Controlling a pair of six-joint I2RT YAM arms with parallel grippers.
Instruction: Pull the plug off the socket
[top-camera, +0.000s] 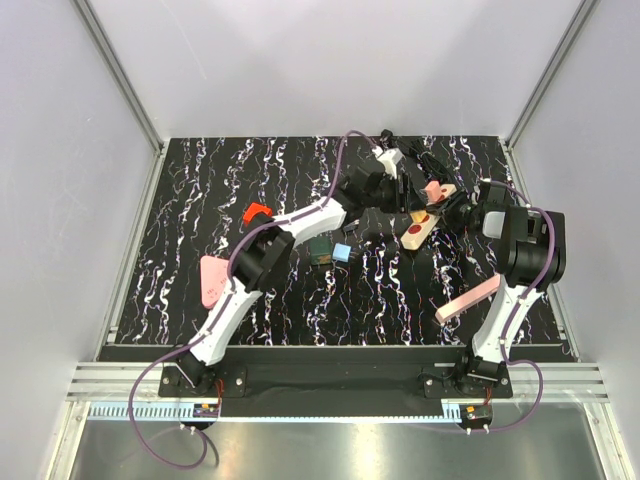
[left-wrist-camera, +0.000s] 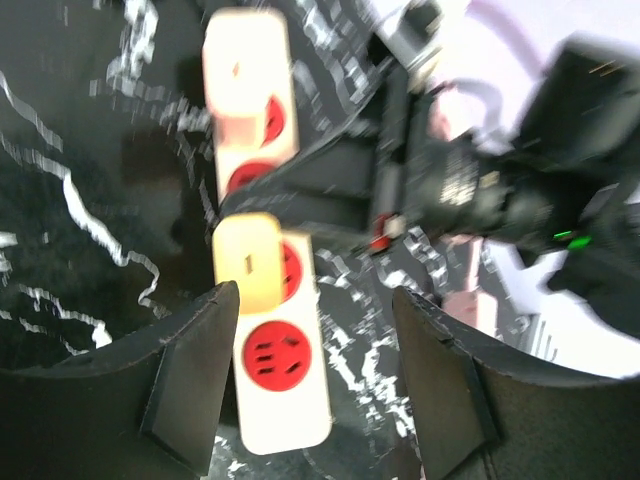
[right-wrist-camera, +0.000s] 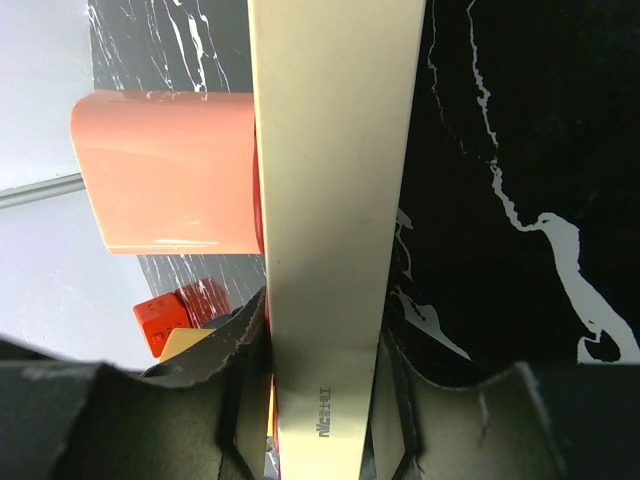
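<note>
The socket (left-wrist-camera: 285, 400) is a long beige strip with red round outlets. Its near end lies between my open left gripper's (left-wrist-camera: 315, 390) fingers, close to the left finger (left-wrist-camera: 190, 380), and nothing is gripped. A yellow plug (left-wrist-camera: 248, 262) sits in the strip just past that fingertip. A pale pink plug (left-wrist-camera: 243, 85) sits farther along. My right gripper (right-wrist-camera: 325, 330) is shut on the socket's (right-wrist-camera: 335, 200) edges, and the pink plug (right-wrist-camera: 165, 170) sticks out to the left. From above, the socket (top-camera: 420, 228) lies between left gripper (top-camera: 403, 200) and right gripper (top-camera: 455, 212).
A flat pink bar (top-camera: 468, 298) lies by the right arm. A pink piece (top-camera: 212, 280) and an orange block (top-camera: 258, 212) sit beside the left arm. Blue (top-camera: 341, 252) and green (top-camera: 320, 250) cubes lie mid-table. Black cables (top-camera: 425, 155) lie at the back.
</note>
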